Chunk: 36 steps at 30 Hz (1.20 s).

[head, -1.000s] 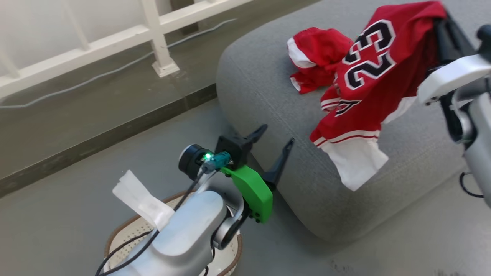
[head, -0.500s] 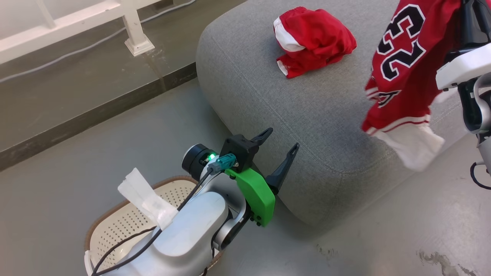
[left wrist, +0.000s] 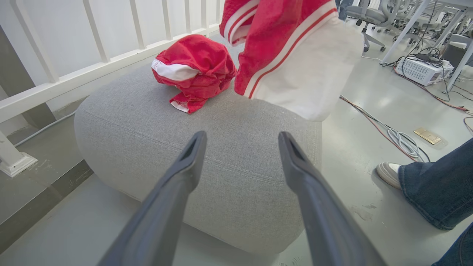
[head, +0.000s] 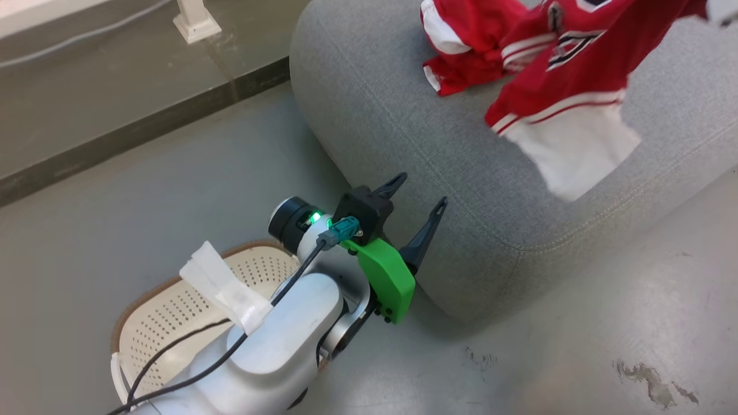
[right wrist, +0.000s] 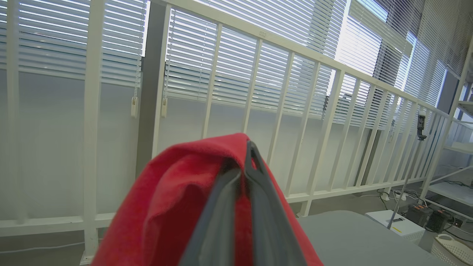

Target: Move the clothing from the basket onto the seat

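Observation:
The red shorts (head: 461, 52) with their white stripe lie bunched on the grey seat (head: 403, 127). A red jersey (head: 565, 75) hangs above the seat, its white hem dangling beside the shorts. In the right wrist view my right gripper (right wrist: 245, 166) is shut on the jersey's red cloth (right wrist: 177, 210). My left gripper (head: 420, 188) stands open and empty against the seat's front edge, above the cream basket (head: 155, 305), whose inside is partly hidden by my arm. The left wrist view shows that gripper (left wrist: 242, 136) open, facing the seat (left wrist: 229, 155), the shorts (left wrist: 196, 70) and the jersey (left wrist: 295, 48).
A white railing post (head: 193, 23) and a dark floor ledge (head: 144, 127) run behind the seat. A person's shoe (left wrist: 388, 173) and jeans leg (left wrist: 436, 184) stand right of the seat. Floor cables (left wrist: 391, 133) and office furniture lie beyond.
The head camera has tilted down. The jersey in my right gripper has swung left, from apart from the shorts to over them. My left gripper has stayed open but moved a little lower.

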Tool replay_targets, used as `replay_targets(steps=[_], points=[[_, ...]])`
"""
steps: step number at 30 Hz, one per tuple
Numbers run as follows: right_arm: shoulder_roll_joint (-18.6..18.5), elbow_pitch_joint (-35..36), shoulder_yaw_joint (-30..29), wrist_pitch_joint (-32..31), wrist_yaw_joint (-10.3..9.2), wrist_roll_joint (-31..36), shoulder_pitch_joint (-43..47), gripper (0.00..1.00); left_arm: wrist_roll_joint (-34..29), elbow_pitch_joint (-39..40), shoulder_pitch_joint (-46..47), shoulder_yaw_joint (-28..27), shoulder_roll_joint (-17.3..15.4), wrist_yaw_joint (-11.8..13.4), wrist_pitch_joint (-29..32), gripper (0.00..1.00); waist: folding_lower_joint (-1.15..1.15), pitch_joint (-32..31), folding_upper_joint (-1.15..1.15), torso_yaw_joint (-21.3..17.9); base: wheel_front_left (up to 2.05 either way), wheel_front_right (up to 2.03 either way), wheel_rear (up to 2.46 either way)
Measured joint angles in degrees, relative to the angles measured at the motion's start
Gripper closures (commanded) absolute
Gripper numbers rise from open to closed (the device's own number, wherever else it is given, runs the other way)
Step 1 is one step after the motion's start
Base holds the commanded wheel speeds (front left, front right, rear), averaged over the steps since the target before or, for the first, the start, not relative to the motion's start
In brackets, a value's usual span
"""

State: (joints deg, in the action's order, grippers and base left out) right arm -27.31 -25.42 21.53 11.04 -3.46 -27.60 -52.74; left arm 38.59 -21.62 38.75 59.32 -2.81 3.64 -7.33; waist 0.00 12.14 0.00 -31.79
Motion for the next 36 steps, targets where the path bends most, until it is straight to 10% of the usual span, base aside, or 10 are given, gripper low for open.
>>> replay_targets(steps=[21, 36], points=[[-8.3, -8.8, -6.9, -2.9, -1.74, 1.6, -14.7, 1.00, -4.1, 5.4, 5.0, 3.8, -0.1, 0.3, 2.4, 0.00, 0.01, 9.4, 0.00, 11.3, 0.00, 0.00, 0.00], [-5.3, -17.0, -8.5, -0.9, -3.21, 3.0, -14.1, 1.00, -5.0, 7.6, 5.4, 4.0, -1.7, 0.6, 5.2, 0.00, 0.00, 14.7, 0.00, 18.0, 0.00, 0.00, 0.00]])
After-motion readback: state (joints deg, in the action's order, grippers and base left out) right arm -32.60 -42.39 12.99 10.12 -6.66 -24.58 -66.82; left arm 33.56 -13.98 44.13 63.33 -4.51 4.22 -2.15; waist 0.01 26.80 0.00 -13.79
